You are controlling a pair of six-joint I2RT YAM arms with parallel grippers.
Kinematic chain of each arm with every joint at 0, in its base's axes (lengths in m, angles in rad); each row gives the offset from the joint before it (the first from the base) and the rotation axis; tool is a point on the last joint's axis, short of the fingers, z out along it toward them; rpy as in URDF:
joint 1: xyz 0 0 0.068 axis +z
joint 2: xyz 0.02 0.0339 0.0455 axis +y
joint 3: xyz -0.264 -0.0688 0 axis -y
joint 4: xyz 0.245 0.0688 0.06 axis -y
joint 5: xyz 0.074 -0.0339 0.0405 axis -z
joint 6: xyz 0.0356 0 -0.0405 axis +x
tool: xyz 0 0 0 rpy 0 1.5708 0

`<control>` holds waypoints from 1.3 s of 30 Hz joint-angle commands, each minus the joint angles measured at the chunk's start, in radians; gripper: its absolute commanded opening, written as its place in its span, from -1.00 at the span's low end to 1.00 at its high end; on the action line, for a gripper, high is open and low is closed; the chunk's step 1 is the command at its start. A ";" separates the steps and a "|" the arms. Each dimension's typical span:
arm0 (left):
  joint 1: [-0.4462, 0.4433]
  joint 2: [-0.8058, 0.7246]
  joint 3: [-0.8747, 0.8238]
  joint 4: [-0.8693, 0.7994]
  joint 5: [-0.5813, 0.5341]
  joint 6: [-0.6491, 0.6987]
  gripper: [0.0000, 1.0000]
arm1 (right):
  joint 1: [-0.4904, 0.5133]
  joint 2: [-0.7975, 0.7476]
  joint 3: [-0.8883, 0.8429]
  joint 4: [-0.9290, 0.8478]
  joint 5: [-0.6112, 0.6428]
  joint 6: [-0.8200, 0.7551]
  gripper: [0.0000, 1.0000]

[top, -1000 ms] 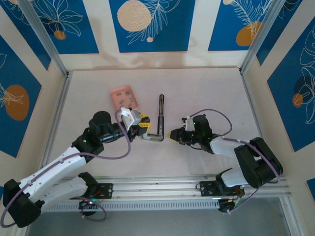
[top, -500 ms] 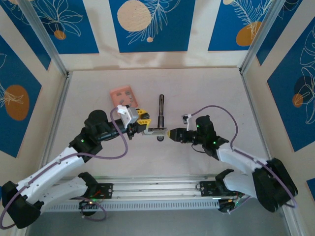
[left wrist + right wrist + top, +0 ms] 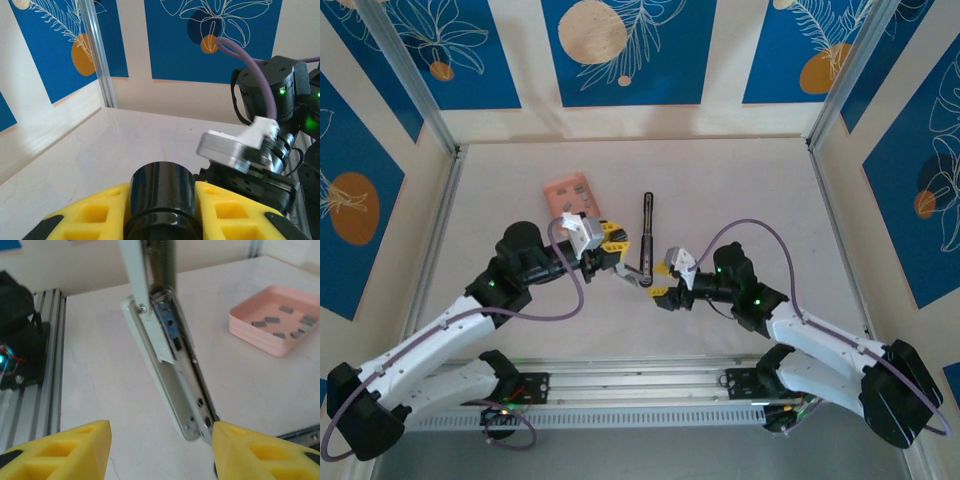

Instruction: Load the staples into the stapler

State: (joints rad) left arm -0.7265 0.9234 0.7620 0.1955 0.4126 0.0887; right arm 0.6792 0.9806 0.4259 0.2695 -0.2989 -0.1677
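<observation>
While it hangs open in an L shape, the stapler (image 3: 646,228) is near the middle of the worktop (image 3: 750,190). The left end effector (image 3: 616,257) is clamped on one end of it. The right end effector (image 3: 160,436) is spread wide, with the silvery tray (image 3: 176,385) tip between its fingers. The staples (image 3: 272,319) lie in the pink box (image 3: 570,194), off to the left.

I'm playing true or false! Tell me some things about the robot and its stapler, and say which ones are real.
1. The pink box has staples lying in it. True.
2. The stapler is shut flat. False: it is hinged open.
3. The right hand is open. True.
4. The pink box sits on top of the stapler. False: it rests on the table, apart from the stapler.
5. The left hand grips the stapler. True.
</observation>
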 commanded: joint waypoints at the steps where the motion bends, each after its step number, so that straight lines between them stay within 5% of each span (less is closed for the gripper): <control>1: -0.002 -0.005 0.044 0.112 0.040 -0.012 -1.00 | 0.009 0.055 0.060 0.024 -0.029 -0.163 0.13; 20: -0.001 0.033 0.025 0.196 0.043 -0.056 -1.00 | 0.102 0.337 0.116 0.316 -0.093 -0.080 -0.13; 39: -0.001 0.033 0.031 0.179 0.080 -0.043 -1.00 | -0.044 0.334 0.152 0.399 -0.295 -0.056 -0.03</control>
State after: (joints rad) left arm -0.7265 0.9665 0.7620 0.3065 0.4381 0.0582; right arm 0.6449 1.3167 0.5282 0.6205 -0.5526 -0.2150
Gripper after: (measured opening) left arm 0.289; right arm 0.485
